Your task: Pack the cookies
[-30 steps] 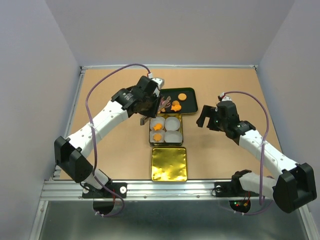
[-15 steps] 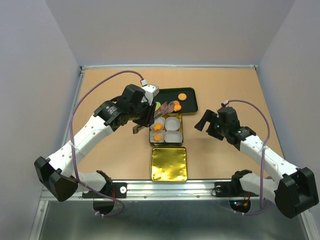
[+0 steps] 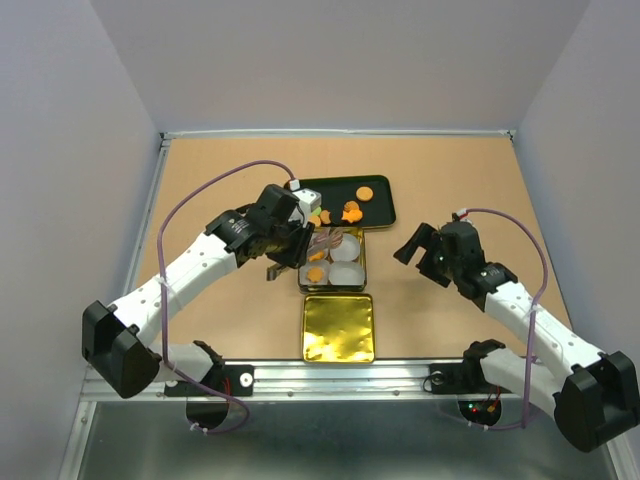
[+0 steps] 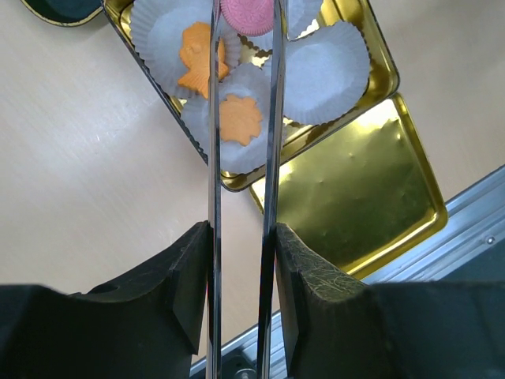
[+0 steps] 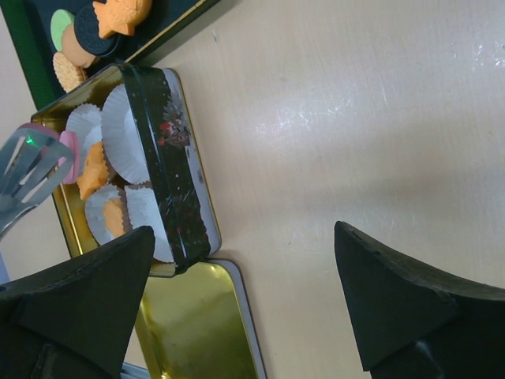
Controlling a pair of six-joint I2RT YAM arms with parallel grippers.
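Surrounding walls [image 3: 330,60]: plain pale grey, closing in on three sides.
Table [image 3: 220,180]: bare brown board, with a metal rail [image 3: 330,378] along its 6 o'clock edge.
Tin [image 3: 364,262]: gold, mid-table, with four white paper cups [image 4: 327,71] inside. Its lid [image 3: 338,328] lies just beside it at 6 o'clock.
Tray [image 3: 382,212]: dark green, at the tin's 12 o'clock.
Cookies [image 3: 352,211]: a cluster on the tray, plus two orange cookies [image 4: 239,118] in the tin's 9 o'clock cups.
Left gripper [image 4: 243,237]: over the tin's 9 o'clock edge, jaws clamped on metal tongs [image 4: 213,158].
Both wrists: a pink cookie [image 4: 249,16] between the tong tips, above the cups.
Right gripper [image 3: 415,243]: at the tin's 3 o'clock, jaws spread wide, nothing in them.
Right wrist only: the tin's dark painted side wall [image 5: 170,158] and a green cookie [image 5: 61,25] on the tray.
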